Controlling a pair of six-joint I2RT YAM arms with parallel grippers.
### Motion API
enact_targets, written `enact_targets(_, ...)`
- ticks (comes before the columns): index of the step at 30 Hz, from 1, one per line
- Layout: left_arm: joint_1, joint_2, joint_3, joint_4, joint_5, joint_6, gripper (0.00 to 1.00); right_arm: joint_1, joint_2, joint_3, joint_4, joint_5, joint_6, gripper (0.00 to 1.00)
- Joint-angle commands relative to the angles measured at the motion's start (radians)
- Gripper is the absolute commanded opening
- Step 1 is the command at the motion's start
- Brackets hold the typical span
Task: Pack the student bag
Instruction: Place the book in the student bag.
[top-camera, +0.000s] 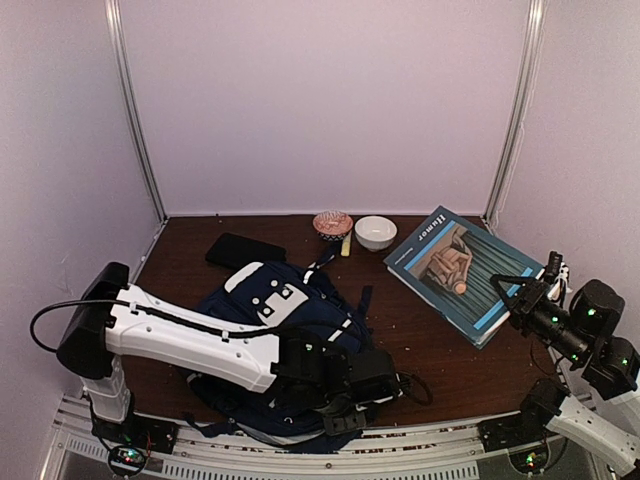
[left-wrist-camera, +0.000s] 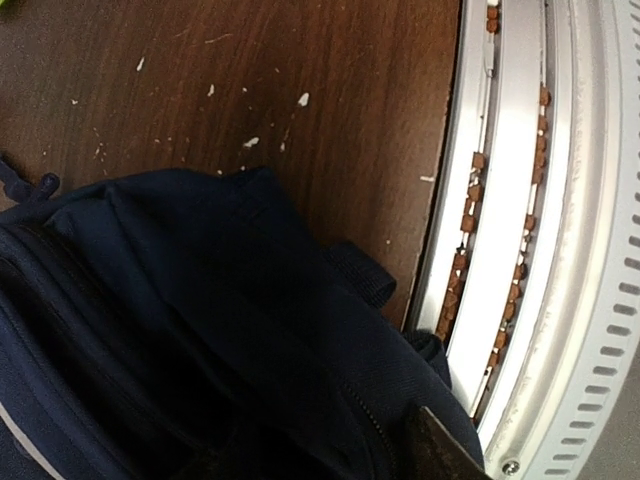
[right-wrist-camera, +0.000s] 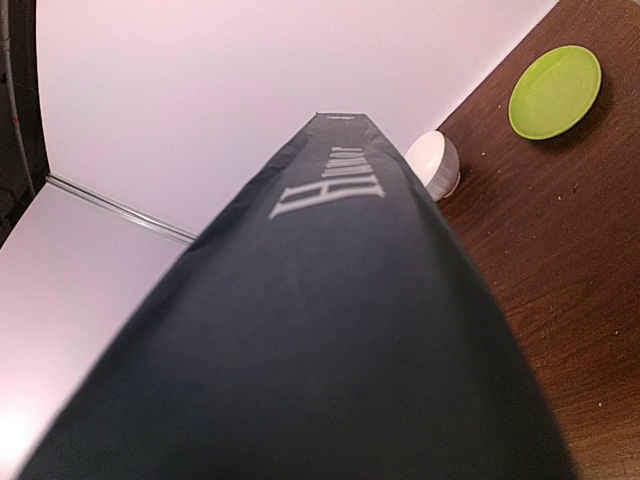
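Closely, student bag (top-camera: 330, 312) hugs table (top-camera: 420, 345) near edge; book (top-camera: 450, 265) right.

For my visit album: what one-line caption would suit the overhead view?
Left arm leans over the navy backpack while the right jaws grip a blue book.
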Motion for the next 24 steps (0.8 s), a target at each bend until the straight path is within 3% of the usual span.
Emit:
enact_targets(1,0.019,0.019,0.006,0.002,0.008,0.016,0.79,-0.003,-0.027,-0.007,0.027,0.013,0.01,0.3)
enact_targets(6,0.049,-0.043,-0.008,0.026,-0.041,0.008,0.48,-0.003,-0.04,-0.012,0.017,0.014,0.013,0.29)
enact_targets(12,0.097,-0.143,-0.025,0.005,-0.096,-0.01,0.0,-0.004,-0.058,-0.01,-0.011,-0.005,0.003,0.29)
enact_targets(24,0.193,-0.482,-0.033,-0.131,-0.488,-0.082,0.0,-0.002,-0.044,0.04,-0.084,-0.272,-0.03,0.28)
